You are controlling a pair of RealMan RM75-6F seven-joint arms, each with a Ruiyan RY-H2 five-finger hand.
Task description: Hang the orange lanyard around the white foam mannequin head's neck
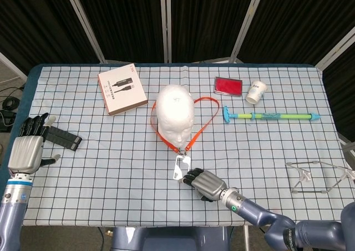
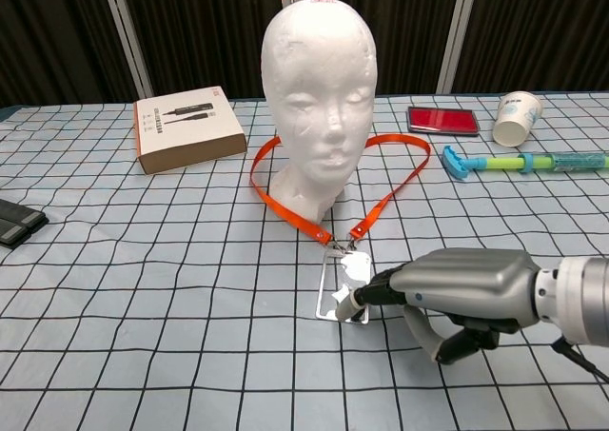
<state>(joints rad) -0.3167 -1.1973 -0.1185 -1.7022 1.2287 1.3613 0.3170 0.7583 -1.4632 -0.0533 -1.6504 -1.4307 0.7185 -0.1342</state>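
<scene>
The white foam mannequin head (image 1: 175,114) (image 2: 319,88) stands upright mid-table. The orange lanyard (image 1: 204,122) (image 2: 392,196) loops around its base, both straps running forward to a clip and a clear badge holder (image 1: 181,168) (image 2: 343,286) lying flat on the cloth. My right hand (image 1: 205,182) (image 2: 464,288) lies low on the table just to the right of the badge holder, and its fingertips (image 2: 365,296) grip the holder's near right edge. At the table's left edge, my left hand (image 1: 25,149) hovers with fingers spread, holding nothing.
A black object (image 1: 62,137) (image 2: 17,224) lies beside the left hand. A cardboard box (image 1: 122,89) (image 2: 186,129) sits back left. A red case (image 1: 228,85), a paper cup (image 1: 255,91) and a blue-green stick toy (image 1: 272,116) lie back right. A wire frame (image 1: 315,177) is near right.
</scene>
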